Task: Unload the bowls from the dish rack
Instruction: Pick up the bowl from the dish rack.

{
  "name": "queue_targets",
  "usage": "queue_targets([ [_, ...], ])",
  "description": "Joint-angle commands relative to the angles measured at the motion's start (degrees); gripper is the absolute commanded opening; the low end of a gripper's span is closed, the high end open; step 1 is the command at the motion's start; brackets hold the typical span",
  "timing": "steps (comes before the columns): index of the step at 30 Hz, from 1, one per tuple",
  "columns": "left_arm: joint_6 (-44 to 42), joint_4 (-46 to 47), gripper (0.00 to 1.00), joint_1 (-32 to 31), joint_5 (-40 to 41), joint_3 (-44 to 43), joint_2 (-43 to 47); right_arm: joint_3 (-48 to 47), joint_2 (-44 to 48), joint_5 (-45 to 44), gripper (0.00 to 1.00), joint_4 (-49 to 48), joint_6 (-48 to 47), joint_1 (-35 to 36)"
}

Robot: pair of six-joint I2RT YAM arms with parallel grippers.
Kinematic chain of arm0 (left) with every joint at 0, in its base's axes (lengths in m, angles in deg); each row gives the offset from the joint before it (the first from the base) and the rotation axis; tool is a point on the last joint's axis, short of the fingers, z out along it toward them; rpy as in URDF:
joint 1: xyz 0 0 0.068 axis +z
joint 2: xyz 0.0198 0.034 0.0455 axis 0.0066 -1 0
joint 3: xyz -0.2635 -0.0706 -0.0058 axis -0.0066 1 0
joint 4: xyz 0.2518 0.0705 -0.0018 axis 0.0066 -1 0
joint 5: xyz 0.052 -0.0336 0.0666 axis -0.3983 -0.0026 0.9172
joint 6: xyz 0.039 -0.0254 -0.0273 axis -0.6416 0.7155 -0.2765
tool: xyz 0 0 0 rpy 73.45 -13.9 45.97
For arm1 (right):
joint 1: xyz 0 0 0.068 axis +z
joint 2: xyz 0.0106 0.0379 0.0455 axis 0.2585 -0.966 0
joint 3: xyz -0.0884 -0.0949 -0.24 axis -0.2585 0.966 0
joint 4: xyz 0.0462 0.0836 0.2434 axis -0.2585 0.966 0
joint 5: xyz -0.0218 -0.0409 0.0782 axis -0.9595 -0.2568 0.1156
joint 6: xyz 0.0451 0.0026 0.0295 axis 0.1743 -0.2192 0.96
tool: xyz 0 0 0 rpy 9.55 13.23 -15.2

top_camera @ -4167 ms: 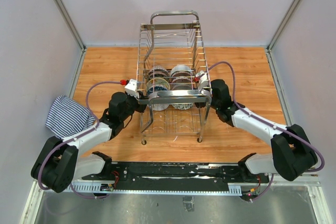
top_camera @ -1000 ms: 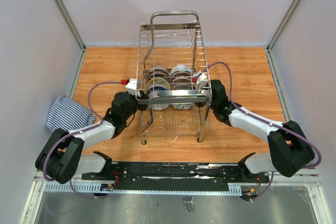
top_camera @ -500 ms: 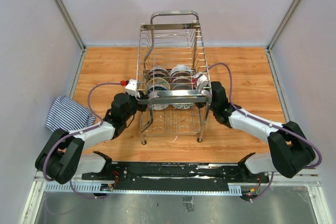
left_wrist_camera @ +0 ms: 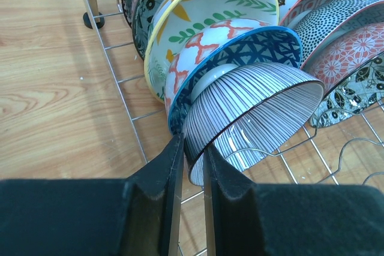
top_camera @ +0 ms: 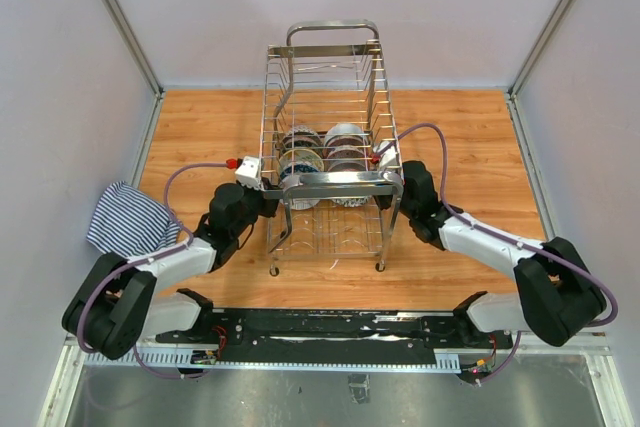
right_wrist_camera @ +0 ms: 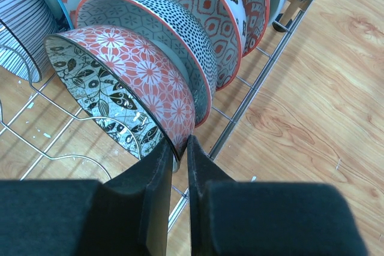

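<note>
The chrome dish rack (top_camera: 336,180) stands mid-table with two rows of patterned bowls (top_camera: 301,159) standing on edge in it. My left gripper (top_camera: 270,197) is at the rack's near left side. In the left wrist view it (left_wrist_camera: 193,148) is shut on the rim of the nearest bowl of the left row, a black-and-white striped bowl (left_wrist_camera: 258,109). My right gripper (top_camera: 392,183) is at the rack's near right side. In the right wrist view it (right_wrist_camera: 179,148) is shut on the rim of the nearest bowl of the right row, a red floral bowl (right_wrist_camera: 147,79) with a black leaf pattern inside.
A striped cloth (top_camera: 125,219) lies at the table's left edge. Rack wires (left_wrist_camera: 123,91) run along the floor beside the left fingers, and a rack bar (right_wrist_camera: 243,115) beside the right fingers. Several more bowls lean behind each held one.
Both wrists have drawn slightly toward the near edge at the rack's sides. The bowls in the rack look unmoved from above.
</note>
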State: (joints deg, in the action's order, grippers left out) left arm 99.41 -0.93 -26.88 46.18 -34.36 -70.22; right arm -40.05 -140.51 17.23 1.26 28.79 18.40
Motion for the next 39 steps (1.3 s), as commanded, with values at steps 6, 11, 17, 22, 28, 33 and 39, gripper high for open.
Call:
queue_targets([
  [6, 2.3, 5.6, 0.01, -0.7, 1.2, 1.2, 4.3, 1.2, 4.2, -1.6, 0.01, -8.4, 2.8, 0.7],
  [11, 3.1, 8.0, 0.00, -0.8, 1.5, 2.3, 5.0, 1.5, 3.9, -2.1, 0.01, -10.0, 3.7, 0.7],
  [17, 4.0, 12.9, 0.00, -1.0, 2.0, 4.2, 4.8, 2.7, 3.4, -2.5, 0.01, -13.2, 4.2, 0.7],
  [22, 4.3, 15.5, 0.00, -1.2, 2.6, 4.9, 4.7, 3.3, 3.4, -3.0, 0.01, -14.8, 4.5, 0.7],
  [28, 4.5, 16.7, 0.01, -1.4, 2.9, 5.1, 5.3, 3.8, 4.2, -3.8, 0.01, -15.9, 4.6, 0.7],
  [33, 4.5, 16.8, 0.00, -1.5, 2.5, 4.6, 3.9, 3.4, 3.2, -3.7, 0.04, -15.3, 4.4, 0.7],
  [39, 4.7, 16.5, 0.07, -1.4, 1.8, 4.0, 1.8, 2.3, 2.3, -3.4, 0.22, -13.8, 4.2, 0.7],
])
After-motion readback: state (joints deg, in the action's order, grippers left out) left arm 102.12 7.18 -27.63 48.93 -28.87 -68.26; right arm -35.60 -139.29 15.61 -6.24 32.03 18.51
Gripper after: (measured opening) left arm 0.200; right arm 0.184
